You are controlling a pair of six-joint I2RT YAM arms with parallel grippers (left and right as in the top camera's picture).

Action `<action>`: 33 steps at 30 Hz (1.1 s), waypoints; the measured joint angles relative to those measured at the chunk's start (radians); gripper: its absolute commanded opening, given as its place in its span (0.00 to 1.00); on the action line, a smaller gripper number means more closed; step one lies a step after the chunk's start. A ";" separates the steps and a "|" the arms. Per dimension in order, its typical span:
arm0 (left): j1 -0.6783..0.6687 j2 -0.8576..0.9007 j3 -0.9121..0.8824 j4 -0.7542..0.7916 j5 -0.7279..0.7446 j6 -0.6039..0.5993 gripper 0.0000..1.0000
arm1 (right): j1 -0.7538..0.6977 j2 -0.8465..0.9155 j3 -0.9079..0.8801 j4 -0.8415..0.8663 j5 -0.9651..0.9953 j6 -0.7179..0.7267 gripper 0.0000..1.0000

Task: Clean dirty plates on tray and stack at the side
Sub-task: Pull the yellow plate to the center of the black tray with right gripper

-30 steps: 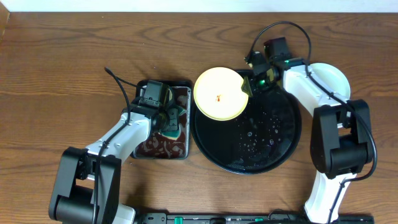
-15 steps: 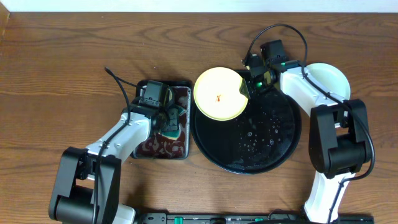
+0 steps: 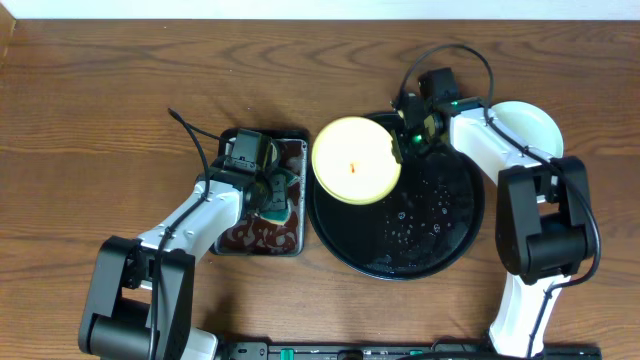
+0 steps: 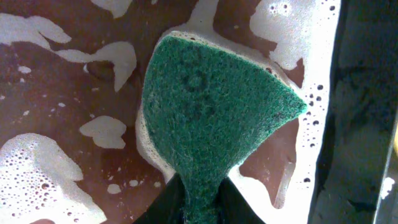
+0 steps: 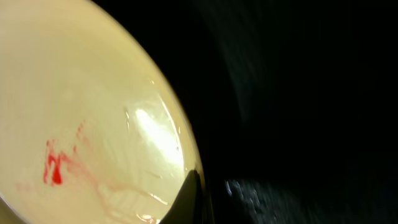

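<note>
A pale yellow plate (image 3: 355,160) with a small red-orange smear sits over the upper left part of the big black tray (image 3: 440,235). My right gripper (image 3: 401,146) is shut on its right rim; the right wrist view shows the plate (image 5: 81,118) with a dark fingertip (image 5: 189,199) on its edge. A pale mint-white plate (image 3: 530,125) lies on the table right of the tray, partly hidden by the right arm. My left gripper (image 3: 268,190) is shut on a green sponge (image 4: 205,106) in the foamy brown liquid.
A rectangular black pan (image 3: 262,190) of brown soapy liquid stands left of the tray, close to its rim. The tray's surface shows water droplets (image 3: 405,225). Wooden table (image 3: 100,100) all around.
My right gripper has shifted the yellow plate a little down, further over the tray. The left arm and sponge have not moved.
</note>
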 measured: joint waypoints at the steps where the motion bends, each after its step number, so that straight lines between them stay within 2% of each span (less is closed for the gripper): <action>1: 0.000 0.000 0.000 0.000 0.000 0.000 0.16 | -0.005 -0.010 -0.002 -0.038 0.011 0.002 0.01; 6: 0.000 0.000 0.000 0.000 0.000 0.000 0.17 | -0.042 -0.103 -0.007 -0.210 0.061 0.003 0.01; 10: 0.000 0.000 0.000 0.000 0.000 0.000 0.17 | -0.049 -0.158 -0.007 -0.252 0.079 0.003 0.01; 11: 0.000 0.000 0.000 0.000 0.000 0.000 0.16 | -0.048 -0.159 -0.009 -0.247 0.080 0.003 0.01; 13: 0.000 0.000 0.000 0.000 0.000 -0.002 0.08 | -0.048 -0.158 -0.029 -0.217 0.080 0.007 0.01; 21: 0.000 0.000 0.000 0.000 0.000 0.000 0.07 | -0.048 -0.157 -0.213 -0.072 0.083 0.052 0.01; 26: 0.000 -0.023 0.000 -0.015 0.000 0.000 0.07 | -0.048 -0.164 -0.241 -0.033 0.077 0.068 0.01; 28: 0.000 -0.055 0.000 -0.020 -0.005 0.000 0.08 | -0.048 -0.166 -0.243 -0.030 0.076 0.070 0.01; 31: 0.000 -0.121 0.000 -0.021 -0.034 0.006 0.24 | -0.048 -0.167 -0.246 -0.025 0.076 0.071 0.01; 33: 0.000 -0.163 0.000 -0.021 -0.054 0.002 0.26 | -0.048 -0.167 -0.246 -0.023 0.076 0.071 0.01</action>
